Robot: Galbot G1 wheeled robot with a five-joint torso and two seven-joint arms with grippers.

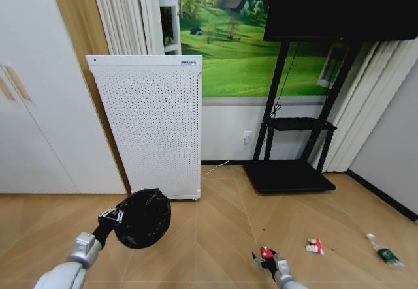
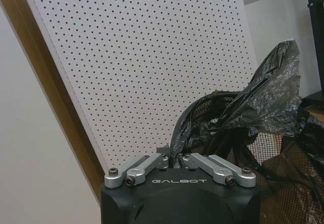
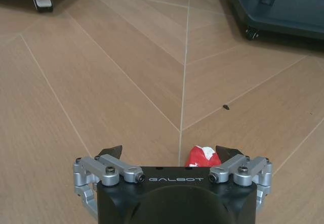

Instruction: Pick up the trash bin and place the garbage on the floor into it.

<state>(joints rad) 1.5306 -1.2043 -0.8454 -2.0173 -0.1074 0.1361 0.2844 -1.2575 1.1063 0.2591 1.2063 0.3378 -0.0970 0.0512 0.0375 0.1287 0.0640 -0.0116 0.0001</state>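
My left gripper [image 1: 112, 218] is shut on the rim of the trash bin [image 1: 142, 218], a small black round bin with a glossy black bag liner, at the lower left in front of me. The left wrist view shows that gripper [image 2: 174, 159] pinching the crumpled liner and mesh rim of the bin [image 2: 253, 133]. My right gripper [image 3: 169, 151] is open, low over the floor, with a red can-like piece of garbage [image 3: 202, 156] between its fingers, closer to one fingertip [image 3: 226, 152]. A red-and-white wrapper [image 1: 315, 245] and a clear bottle [image 1: 385, 254] lie on the floor further right of the right gripper [image 1: 266, 258].
A tall white perforated appliance [image 1: 153, 122] stands against the wall behind the bin. A black TV stand [image 1: 290, 171] on castors sits at the back right. White cabinet doors [image 1: 39, 106] fill the left. Open wooden floor [image 1: 215, 237] lies between the arms.
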